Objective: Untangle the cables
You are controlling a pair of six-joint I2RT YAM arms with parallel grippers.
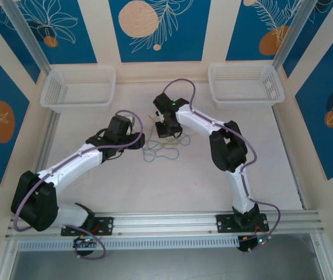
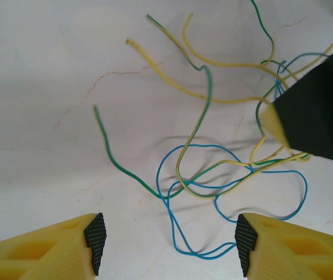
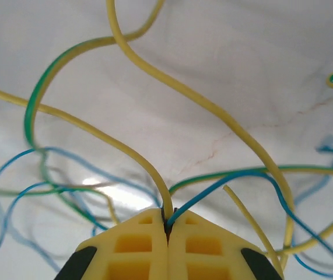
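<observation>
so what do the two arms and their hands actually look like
The left arm and right arm are white links with black joints, each with a thick purple cable along it. The left hand and right hand have yellow plastic fingers with hollow cut-outs and black pads near the tips.

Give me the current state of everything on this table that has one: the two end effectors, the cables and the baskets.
Cables, tangled, lying loose on the table.
Left end effector, open, empty, above the cables.
Right end effector, shut on the cables, pinching a yellow and a blue strand.
Left basket, upright, looks empty.
Right basket, upright, looks empty.
</observation>
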